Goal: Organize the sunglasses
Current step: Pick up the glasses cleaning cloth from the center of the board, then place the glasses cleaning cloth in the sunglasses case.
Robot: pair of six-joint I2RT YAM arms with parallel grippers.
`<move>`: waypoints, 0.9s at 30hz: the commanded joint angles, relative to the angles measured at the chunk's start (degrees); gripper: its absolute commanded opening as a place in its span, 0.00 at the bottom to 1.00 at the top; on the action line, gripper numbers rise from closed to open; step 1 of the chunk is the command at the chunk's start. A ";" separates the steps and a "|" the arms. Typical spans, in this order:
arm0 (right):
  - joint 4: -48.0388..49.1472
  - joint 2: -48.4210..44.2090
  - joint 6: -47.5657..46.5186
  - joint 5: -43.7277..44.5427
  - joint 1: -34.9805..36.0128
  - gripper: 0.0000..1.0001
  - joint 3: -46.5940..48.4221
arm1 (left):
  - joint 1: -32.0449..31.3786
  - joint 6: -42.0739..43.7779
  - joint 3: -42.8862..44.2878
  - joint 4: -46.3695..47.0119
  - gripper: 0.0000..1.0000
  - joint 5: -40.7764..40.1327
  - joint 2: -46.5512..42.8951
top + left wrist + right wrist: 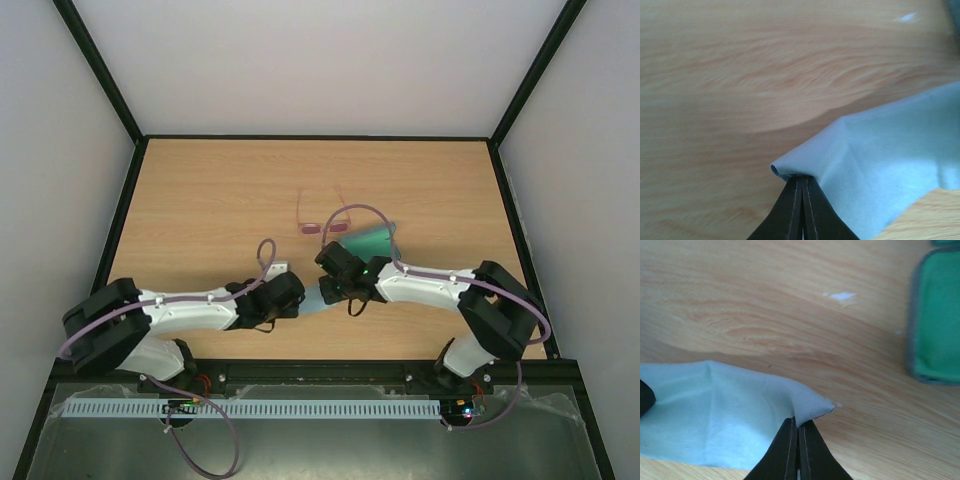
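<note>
Top external view: sunglasses (323, 222) lie on table (200, 200), just beyond both arms, touching or just beside open green-lined case (372, 242). Wrist views: left gripper (802, 179) pinched shut on one corner of light-blue cloth (890, 165), right gripper (799, 421) pinched shut on another corner. Step in hand looks like cloth handling, perhaps folding. Next move calls for both arms travelling together without cloth slipping.

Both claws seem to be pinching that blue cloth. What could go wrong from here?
1. The left gripper and right gripper each pinch only a corner tip of the cloth; a pull could slip it free.
2. The sunglasses and open case lie just beyond the right gripper; a swing might knock them.
</note>
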 commanded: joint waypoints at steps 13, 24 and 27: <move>-12.63 -9.97 -4.66 5.37 -11.69 0.01 4.09 | 2.12 11.79 24.32 1.15 0.02 5.12 15.10; -14.74 -6.00 -7.95 9.43 -19.81 0.01 8.41 | 3.07 15.16 38.32 0.41 0.03 4.15 27.50; -13.50 -4.93 -8.50 8.30 -21.89 0.01 8.13 | 3.61 15.58 40.42 1.18 0.02 4.40 30.33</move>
